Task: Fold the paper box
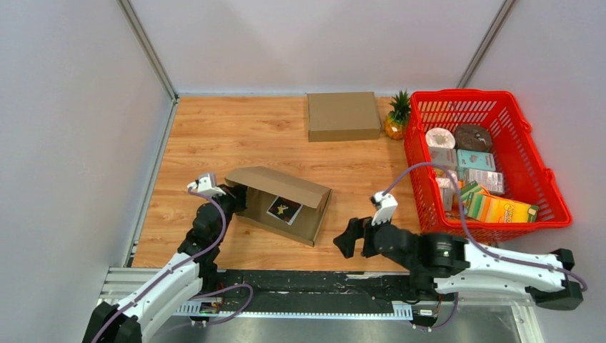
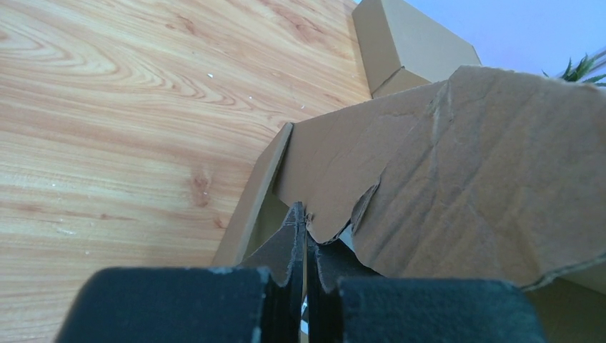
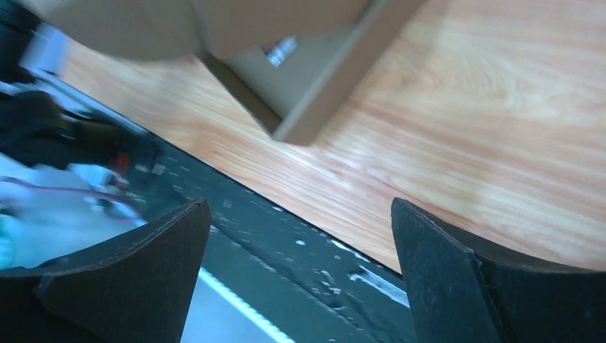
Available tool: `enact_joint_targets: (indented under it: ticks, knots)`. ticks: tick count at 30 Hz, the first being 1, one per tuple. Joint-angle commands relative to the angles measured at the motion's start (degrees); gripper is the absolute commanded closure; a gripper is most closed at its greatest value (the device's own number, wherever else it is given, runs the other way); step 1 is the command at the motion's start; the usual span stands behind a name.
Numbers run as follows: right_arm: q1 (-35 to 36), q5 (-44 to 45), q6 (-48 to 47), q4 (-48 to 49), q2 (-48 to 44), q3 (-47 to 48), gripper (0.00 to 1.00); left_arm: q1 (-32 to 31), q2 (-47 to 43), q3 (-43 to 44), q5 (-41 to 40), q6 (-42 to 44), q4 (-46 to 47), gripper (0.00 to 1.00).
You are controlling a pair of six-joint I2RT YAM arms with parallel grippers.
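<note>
The brown paper box [image 1: 282, 187] lies on the wooden table with its lid flap raised and a dark sticker inside. My left gripper [image 1: 230, 193] is at the box's left end. In the left wrist view the box [image 2: 464, 179] fills the right side, and my left gripper [image 2: 306, 221] is pinched shut on the edge of a creased cardboard flap. My right gripper [image 1: 345, 243] is open and empty, just right of the box's near right corner and apart from it. In the right wrist view the gripper [image 3: 296, 204] is spread wide, with the box's corner [image 3: 314, 78] above it.
A second closed cardboard box [image 1: 343, 116] lies at the back centre, also in the left wrist view [image 2: 407, 43]. A small pineapple [image 1: 396, 118] stands beside it. A red basket [image 1: 486, 94] full of groceries sits at the right. A black rail [image 1: 307, 282] runs along the near edge.
</note>
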Motion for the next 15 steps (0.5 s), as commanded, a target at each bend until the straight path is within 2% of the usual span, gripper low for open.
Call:
enact_joint_targets:
  ticks: [1,4,5,7,8,9,10,11,12,13,14,15]
  knots:
    - [-6.43,-10.47,-5.09,-3.39,-2.03,13.67,0.0,-0.15,-1.03,-1.86,0.26,-0.77,-6.79,0.99]
    - [-10.03,-13.62,-14.32,-0.4,5.43,22.72,0.0,-0.06,-3.22,0.24,-0.36,-5.6,-15.65,0.94]
    - [-11.87,-15.38,-17.48,-0.39,7.89,25.19,0.0,-0.06,-4.01,1.9,0.07,-7.09,-22.21,0.91]
    - [-18.72,-23.71,-19.17,1.01,16.33,32.13,0.0,-0.06,-7.44,4.19,1.3,-10.87,-30.4,0.88]
    - [-21.35,-27.49,-19.44,1.72,19.57,33.81,0.0,-0.06,-8.75,6.82,2.53,-12.02,-39.76,0.81]
    - [-25.3,-35.7,-18.4,2.33,25.44,37.39,0.0,-0.06,-11.55,8.41,3.15,-15.86,-45.33,0.74]
    - [-26.2,-38.66,-18.13,3.38,29.06,38.82,0.0,-0.06,-12.97,10.25,3.24,-18.25,-51.48,0.64]
    - [-26.39,-41.12,-18.3,4.0,31.97,40.57,0.0,-0.06,-14.47,14.01,3.33,-20.53,-63.29,0.6]
    - [-26.3,-46.28,-18.21,4.62,34.52,41.9,0.0,-0.15,-17.35,15.7,3.24,-24.56,-68.45,0.57]
    - [-26.13,-48.6,-17.78,6.54,38.99,42.69,0.0,-0.06,-18.95,17.02,3.76,-25.99,-72.94,0.54]
    - [-25.87,-50.27,-17.16,8.56,40.34,42.0,0.01,-0.06,-20.88,19.56,4.73,-27.4,-80.55,0.54]
    - [-25.51,-52.2,-16.11,10.93,41.39,41.13,0.01,-0.06,-24.9,20.98,5.26,-28.63,-84.2,0.54]
